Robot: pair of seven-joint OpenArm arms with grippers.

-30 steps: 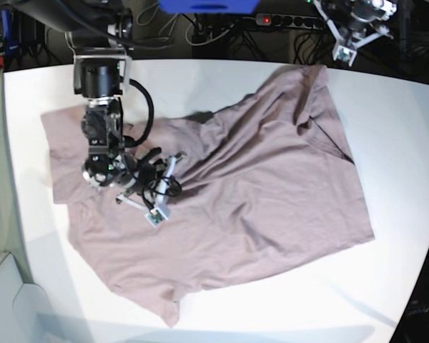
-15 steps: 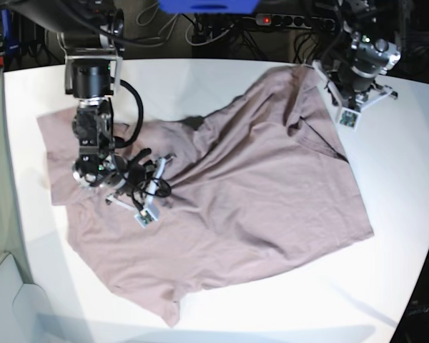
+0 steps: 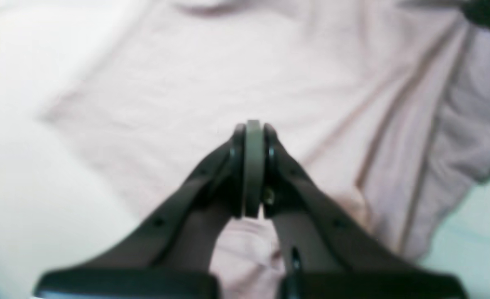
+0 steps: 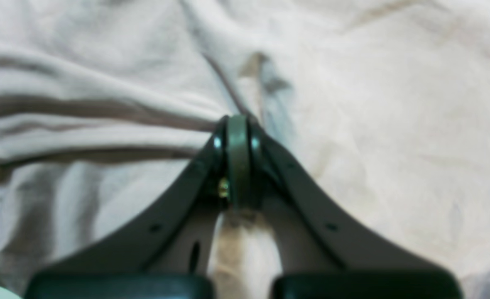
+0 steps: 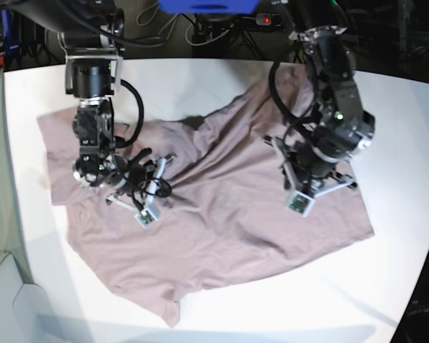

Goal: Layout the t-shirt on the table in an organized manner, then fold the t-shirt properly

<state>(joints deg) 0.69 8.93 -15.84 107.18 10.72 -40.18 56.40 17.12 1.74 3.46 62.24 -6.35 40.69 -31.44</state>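
Inspected from above: dusty mauve-pink short-sleeved soft fabric t-shirt point(image 5: 222, 214) found spread across the middle of the large smooth white tabletop point(image 5: 200, 78), crumpled rather than flat. Long axis noted running on a slant, from the lower-left corner near the front edge up toward the far right of the base view. One pointed corner hanging toward the front edge at lower left; a squarer panel lying out toward the left edge. Diagonal ridges and folds observed through the centre, following the same slant.

Right gripper point(image 4: 237, 124) recorded over the left-hand part of the shirt in the base view, jaws pressed together. Creases seen gathering at the tip in the wrist view; whether cloth was actually pinched between the pads could not be told from the blur. Black cables noted looped beside that arm's wrist, above the cloth.

Left gripper point(image 3: 253, 133) recorded over the right-hand part of the shirt, likewise pressed together, with nothing visibly caught between the tips. Pale pink cloth seen beneath it, with long folds running off to one side and bare tabletop showing beyond the shirt's edge.
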